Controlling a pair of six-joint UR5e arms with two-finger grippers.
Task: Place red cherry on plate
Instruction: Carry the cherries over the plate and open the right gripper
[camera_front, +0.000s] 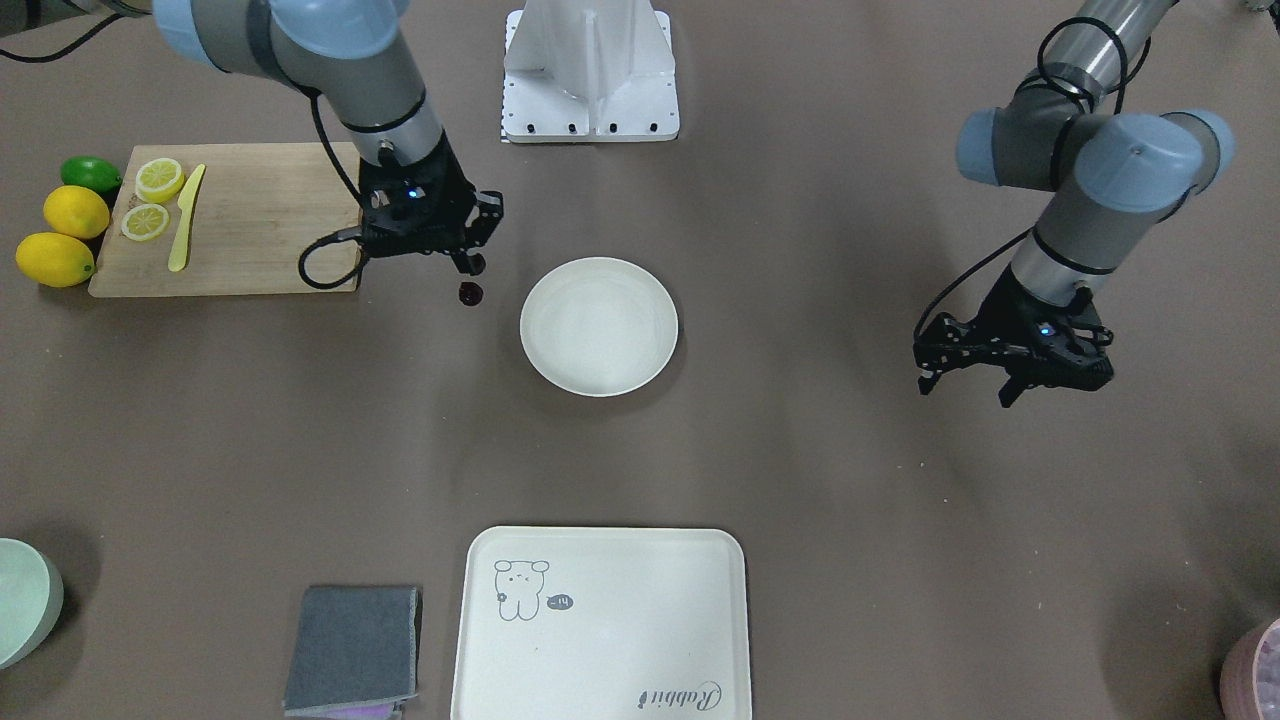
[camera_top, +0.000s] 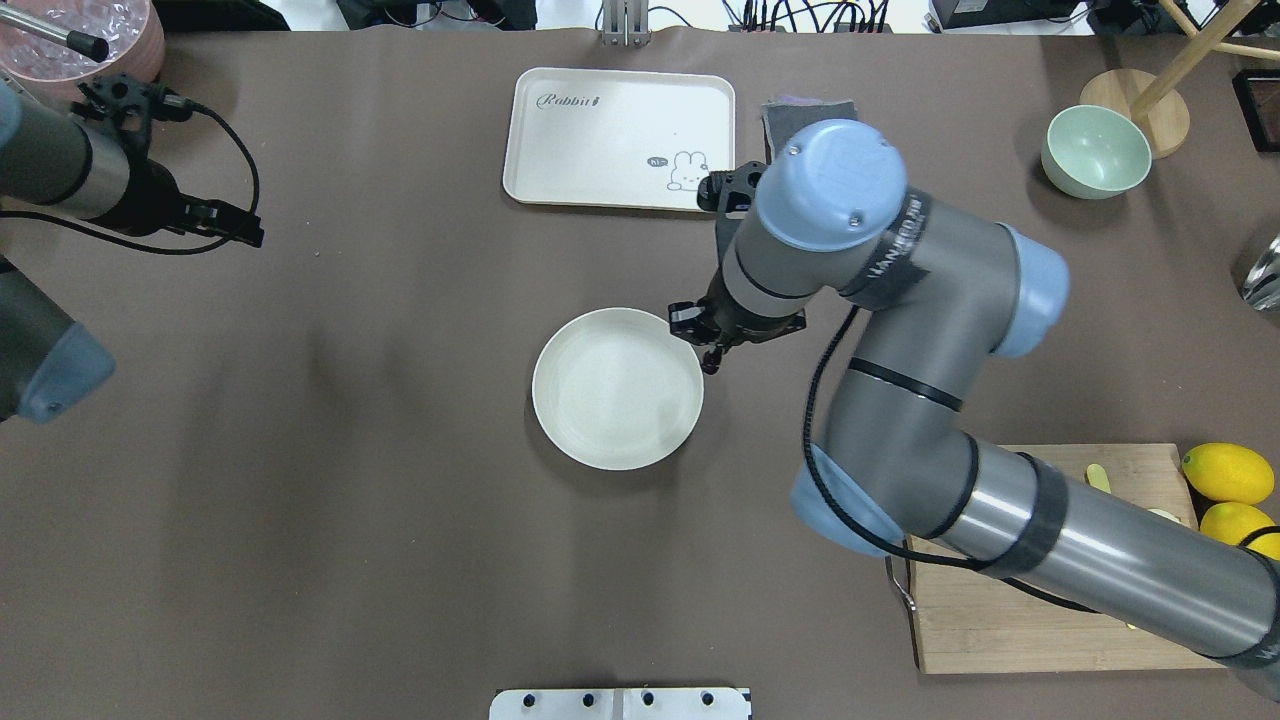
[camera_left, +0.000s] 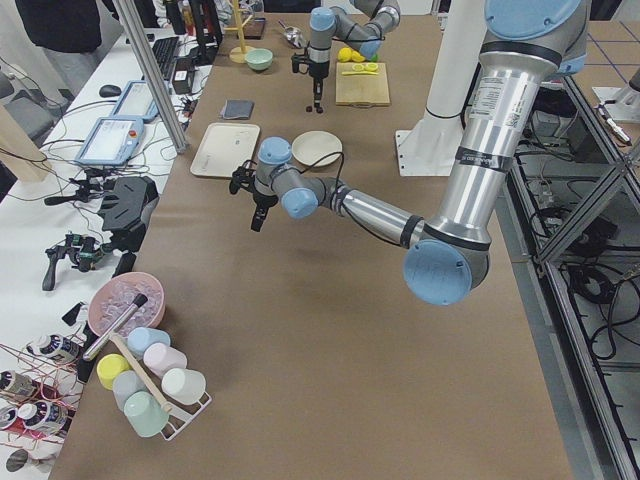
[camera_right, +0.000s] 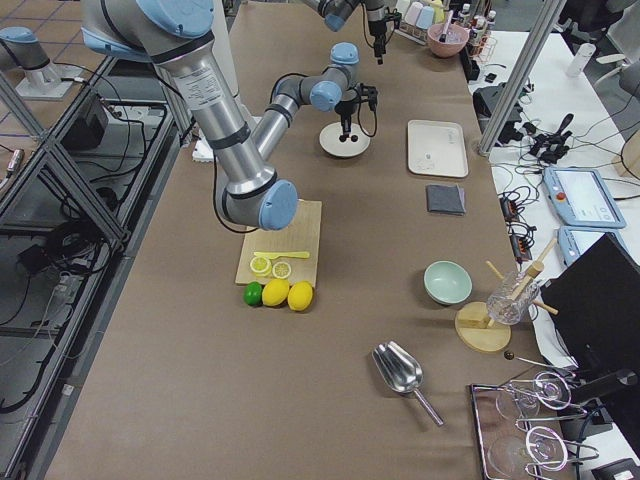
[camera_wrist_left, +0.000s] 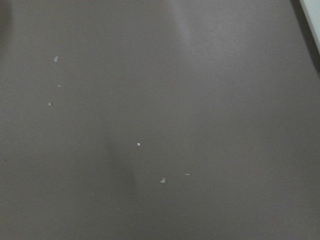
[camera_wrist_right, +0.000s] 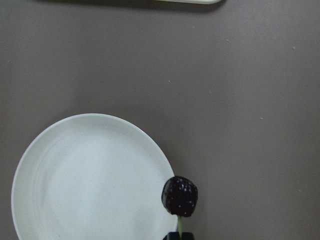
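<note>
A dark red cherry (camera_front: 470, 292) hangs by its thin stem from my right gripper (camera_front: 471, 266), which is shut on the stem. It hangs above the brown table, just beside the rim of the round cream-white plate (camera_front: 598, 326). In the right wrist view the cherry (camera_wrist_right: 180, 196) overlaps the right rim of the plate (camera_wrist_right: 85, 175), with the gripper (camera_wrist_right: 178, 236) at the bottom edge. From overhead the cherry (camera_top: 709, 366) sits at the right edge of the plate (camera_top: 617, 388). My left gripper (camera_front: 968, 388) hovers open and holds nothing, far from the plate.
A wooden cutting board (camera_front: 250, 220) holds lemon slices (camera_front: 159, 180) and a yellow knife (camera_front: 186, 217), with lemons (camera_front: 55, 259) and a lime (camera_front: 90, 173) beside it. A cream tray with a rabbit drawing (camera_front: 600, 625), a grey cloth (camera_front: 355, 648) and a green bowl (camera_front: 22, 600) lie along the near edge.
</note>
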